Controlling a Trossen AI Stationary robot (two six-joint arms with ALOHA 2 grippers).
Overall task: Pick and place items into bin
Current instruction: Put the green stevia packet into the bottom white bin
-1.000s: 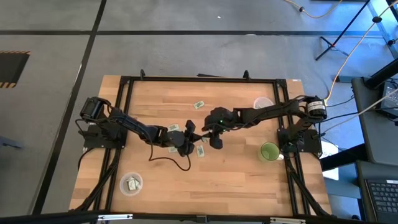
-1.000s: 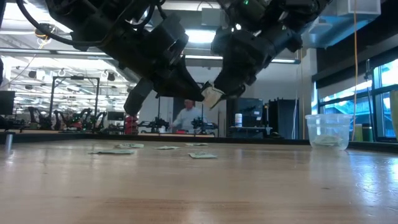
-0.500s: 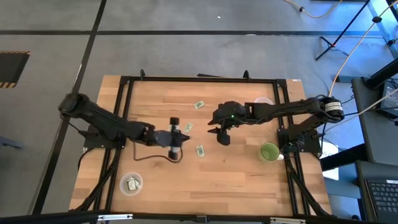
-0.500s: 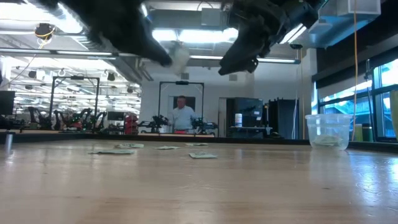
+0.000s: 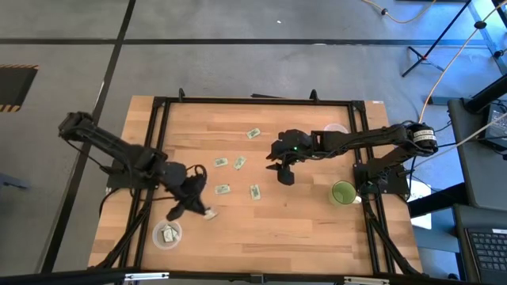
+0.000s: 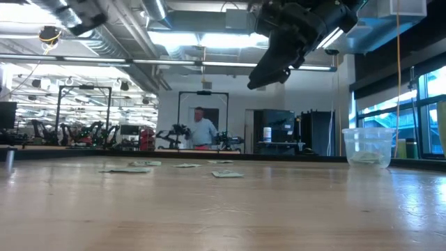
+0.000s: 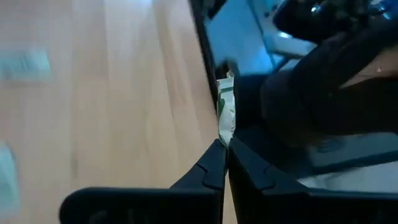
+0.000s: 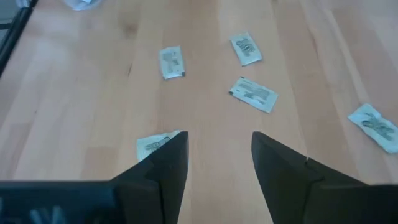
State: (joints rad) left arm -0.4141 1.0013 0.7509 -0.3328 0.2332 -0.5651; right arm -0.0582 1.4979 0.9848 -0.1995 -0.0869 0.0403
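Observation:
My left gripper is over the table's near left part, just right of the clear bin, and is shut on a pale green and white packet. The bin stands on the table with packets inside. My right gripper hangs open above the table's middle and touches nothing. Several packets lie flat on the wood below it: one farther off, two side by side, and two nearer. The right wrist view shows them beyond its open fingers. My left gripper pinches the packet by one end between its two fingertips. The packet shows edge-on and sticks out beyond the fingers, lifted clear of the table. In the high view its pale free end shows past the gripper.
A green cup stands near the right edge and a clear cup at the far right, also seen in the low view. A black frame borders the table. A person stands in the room behind.
My left gripper has swung from the table's middle, where it was close to the right gripper, toward the near left and the bin, carrying the packet. My right gripper has drawn back a little toward the right and has since stayed still.

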